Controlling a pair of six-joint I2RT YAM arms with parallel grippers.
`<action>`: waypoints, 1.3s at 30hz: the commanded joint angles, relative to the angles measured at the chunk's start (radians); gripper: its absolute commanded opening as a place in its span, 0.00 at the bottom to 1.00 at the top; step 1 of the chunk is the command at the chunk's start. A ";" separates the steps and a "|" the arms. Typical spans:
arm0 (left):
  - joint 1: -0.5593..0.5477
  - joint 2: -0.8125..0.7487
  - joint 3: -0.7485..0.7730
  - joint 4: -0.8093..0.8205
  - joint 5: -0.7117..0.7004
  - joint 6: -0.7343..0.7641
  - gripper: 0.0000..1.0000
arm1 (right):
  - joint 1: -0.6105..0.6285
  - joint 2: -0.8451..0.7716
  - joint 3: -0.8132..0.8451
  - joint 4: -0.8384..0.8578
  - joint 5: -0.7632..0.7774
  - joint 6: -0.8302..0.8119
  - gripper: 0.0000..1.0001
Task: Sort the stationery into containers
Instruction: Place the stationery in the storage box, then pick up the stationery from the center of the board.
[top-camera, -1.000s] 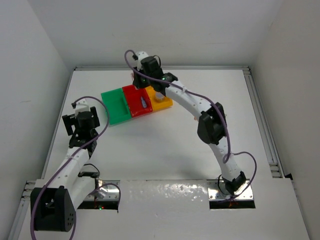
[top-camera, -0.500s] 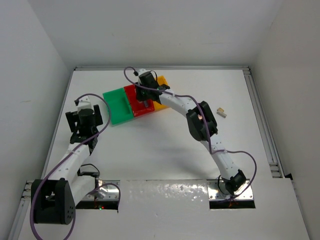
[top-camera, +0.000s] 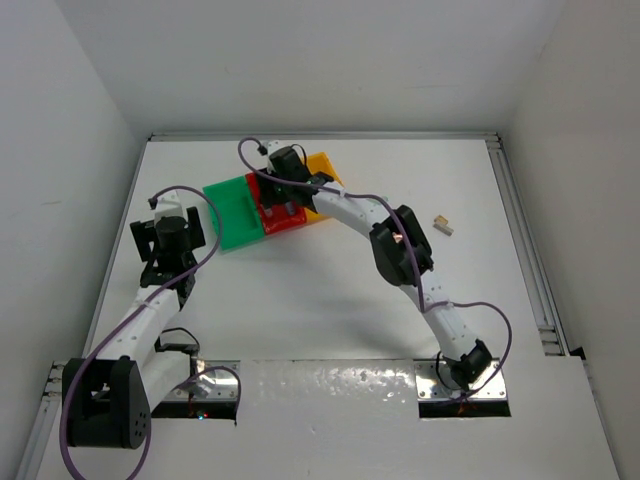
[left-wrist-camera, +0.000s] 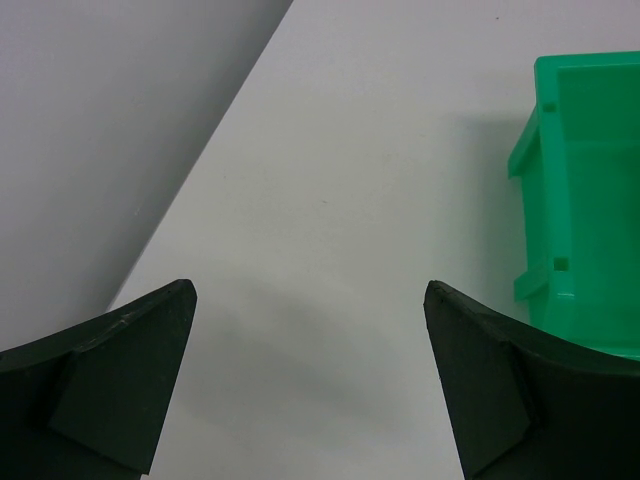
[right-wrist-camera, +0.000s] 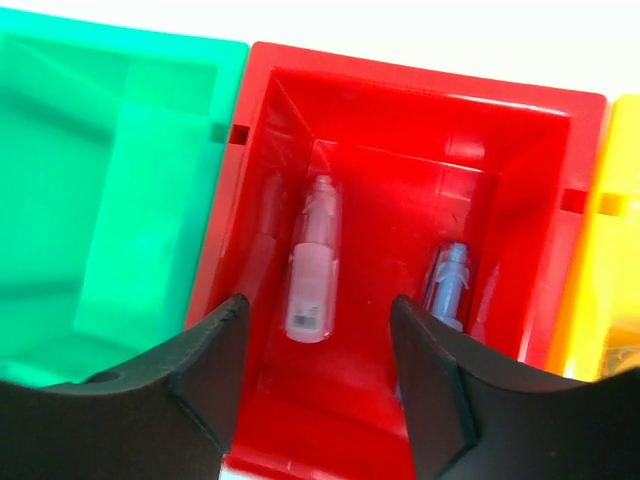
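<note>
The three joined containers stand at the back of the table: green bin (top-camera: 230, 212), red bin (top-camera: 268, 190), yellow-orange bin (top-camera: 324, 165). My right gripper (top-camera: 281, 198) hovers open and empty just above the red bin (right-wrist-camera: 420, 130). In the right wrist view a pink oblong piece (right-wrist-camera: 312, 265) and a blue oblong piece (right-wrist-camera: 447, 285) lie in it below my right gripper (right-wrist-camera: 318, 305). A tan block (top-camera: 443, 224) lies on the table at the right. My left gripper (top-camera: 170, 236) is open and empty, left of the green bin (left-wrist-camera: 585, 200). Other stationery is hidden.
The white side wall (left-wrist-camera: 110, 130) runs close on the left of my left gripper (left-wrist-camera: 308, 290). The green bin (right-wrist-camera: 110, 190) and yellow-orange bin (right-wrist-camera: 618, 250) flank the red one. A raised rail (top-camera: 525, 240) borders the table's right side.
My right gripper has moved down and slightly nearer, over the red bin. The folding right arm uncovered the tan block. My left gripper shifted slightly.
</note>
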 joint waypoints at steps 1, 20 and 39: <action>0.007 -0.006 0.027 0.044 0.004 0.007 0.96 | 0.004 -0.178 0.001 0.032 -0.004 0.011 0.56; 0.007 0.002 0.046 0.063 0.051 0.018 0.96 | -0.513 -0.701 -0.861 -0.270 -0.288 -0.848 0.85; 0.009 0.025 0.089 0.058 0.039 0.044 0.96 | -0.548 -0.501 -0.847 -0.368 -0.219 -1.106 0.68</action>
